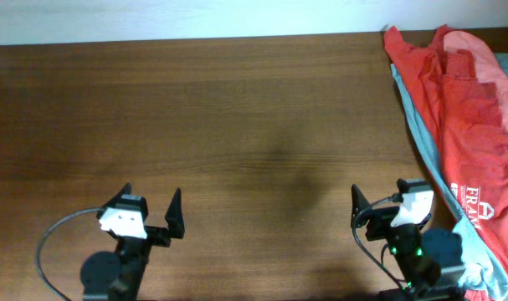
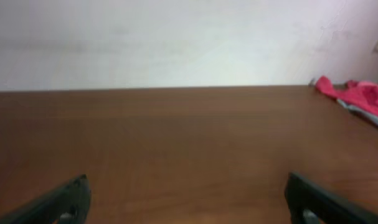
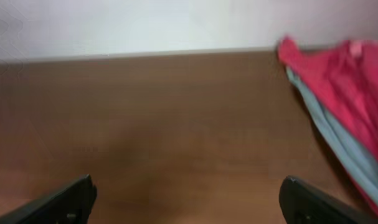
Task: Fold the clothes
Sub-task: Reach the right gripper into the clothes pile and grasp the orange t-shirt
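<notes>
Overhead, the orange-red T-shirt (image 1: pixel 467 142) is seen heaped just right of the right gripper (image 1: pixel 393 199); it and the left gripper (image 1: pixel 152 194) are held high at the near table edge, spread wide, empty.

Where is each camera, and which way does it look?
Overhead: above the table, looking straight down; left tool and right tool show at the bottom.
Left wrist: rides the left tool, facing the far wall; its open fingers show.
Right wrist: likewise on the right tool, closer to the red T-shirt.
Shared: all three see it.
</notes>
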Motion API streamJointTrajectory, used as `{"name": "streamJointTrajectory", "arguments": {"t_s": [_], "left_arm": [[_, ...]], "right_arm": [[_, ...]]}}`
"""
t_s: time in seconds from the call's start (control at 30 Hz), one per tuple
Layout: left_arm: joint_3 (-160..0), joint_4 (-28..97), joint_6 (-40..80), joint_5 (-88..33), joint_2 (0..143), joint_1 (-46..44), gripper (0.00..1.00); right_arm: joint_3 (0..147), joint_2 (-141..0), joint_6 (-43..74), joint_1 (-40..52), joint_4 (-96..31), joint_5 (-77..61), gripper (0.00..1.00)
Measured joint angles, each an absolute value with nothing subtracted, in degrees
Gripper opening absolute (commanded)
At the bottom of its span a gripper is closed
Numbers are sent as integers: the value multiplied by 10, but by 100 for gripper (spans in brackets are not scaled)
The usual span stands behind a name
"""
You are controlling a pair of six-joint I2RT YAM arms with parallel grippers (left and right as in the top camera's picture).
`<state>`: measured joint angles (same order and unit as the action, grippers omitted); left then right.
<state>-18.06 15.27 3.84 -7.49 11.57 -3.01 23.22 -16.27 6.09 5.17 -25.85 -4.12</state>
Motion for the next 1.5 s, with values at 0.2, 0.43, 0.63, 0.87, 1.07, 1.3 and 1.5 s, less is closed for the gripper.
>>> {"name": "streamJointTrajectory", "arguments": {"t_s": [0.2, 0.43, 0.63, 0.87, 1.07, 1.3, 1.5], "left_arm": [[-327, 253, 41, -76, 275, -30, 99], [-474, 375, 41, -76, 429, -30, 99], [-555, 416, 42, -76, 483, -30, 99], [-559, 416, 41, -75, 486, -30, 99], [-559, 415, 41, -75, 494, -30, 99], [-559, 416, 42, -75, 514, -30, 99], [-559, 414, 42, -75, 536, -30, 99]], "right_arm": [[386, -335, 60, 51, -370, -41, 98], [574, -546, 7, 47, -469, -41, 99], [709, -702, -30, -86, -484, -33, 99], [779, -845, -36, -327, -427, -25, 99], [779, -918, -37, -433, -345, -26, 96], [780, -1006, -47, -479, -312, -32, 86], [780, -1080, -65, -479, -288, -42, 78]]}}
